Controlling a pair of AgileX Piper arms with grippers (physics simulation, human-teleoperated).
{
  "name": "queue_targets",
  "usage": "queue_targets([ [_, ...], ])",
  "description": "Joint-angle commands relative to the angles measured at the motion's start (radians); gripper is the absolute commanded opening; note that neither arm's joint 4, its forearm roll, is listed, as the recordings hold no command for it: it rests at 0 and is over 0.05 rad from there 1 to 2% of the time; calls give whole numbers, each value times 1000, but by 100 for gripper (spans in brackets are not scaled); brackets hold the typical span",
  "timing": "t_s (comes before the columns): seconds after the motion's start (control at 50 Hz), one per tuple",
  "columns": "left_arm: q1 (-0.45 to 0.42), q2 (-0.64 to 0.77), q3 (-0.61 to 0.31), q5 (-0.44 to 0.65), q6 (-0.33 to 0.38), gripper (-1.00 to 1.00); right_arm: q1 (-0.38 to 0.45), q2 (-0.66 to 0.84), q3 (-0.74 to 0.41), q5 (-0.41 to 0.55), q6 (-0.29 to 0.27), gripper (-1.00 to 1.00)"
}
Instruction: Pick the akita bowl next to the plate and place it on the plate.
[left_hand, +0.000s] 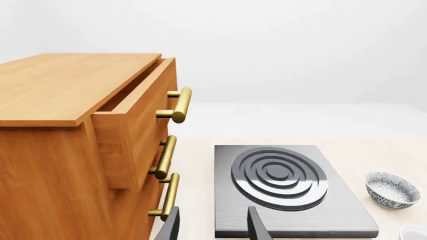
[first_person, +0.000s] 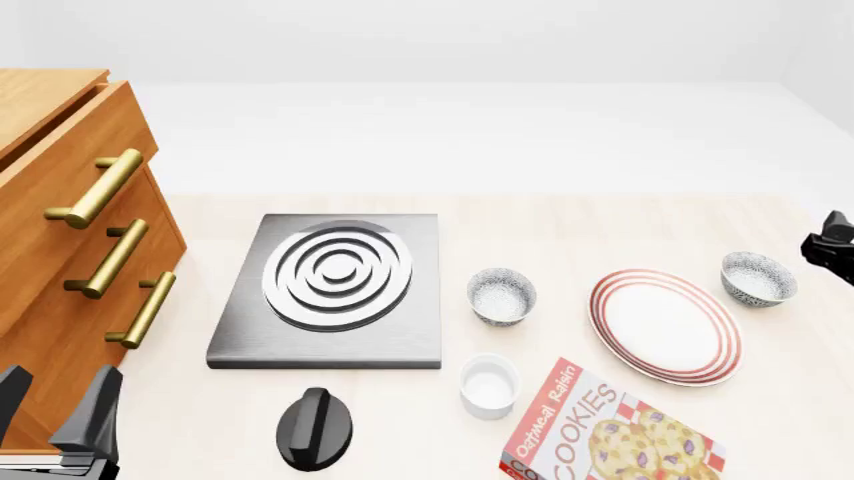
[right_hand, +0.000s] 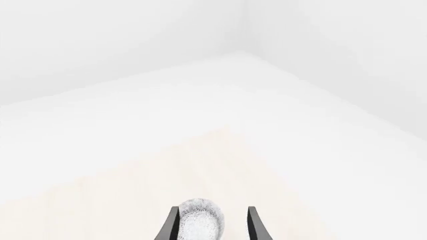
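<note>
Worktop (first_person: 561, 225): we saw pale wood.
Room: plain white walls.
Left hand (left_hand: 212, 225): empty, parted.
Right hand (right_hand: 210, 225): parted, short of akita bowl (right_hand: 198, 220).

Plain white walls, pale wooden table (first_person: 534, 215), wooden drawer cabinet (first_person: 54, 210)

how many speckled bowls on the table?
2. One small grey-white speckled bowl sits between the grey square stove and the red-ringed white plate; the other speckled bowl sits right of that plate, by the right claw.
</note>
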Motion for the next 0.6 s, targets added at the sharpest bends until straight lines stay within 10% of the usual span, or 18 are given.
queue_targets([
  [0.02, 0, 0, 0, 0, 0, 100, -7, 36, -38, 40, 35, 100],
  [0.6, 0, 0, 0, 0, 0, 100, 12, 136, -138, 181, 163, 100],
])
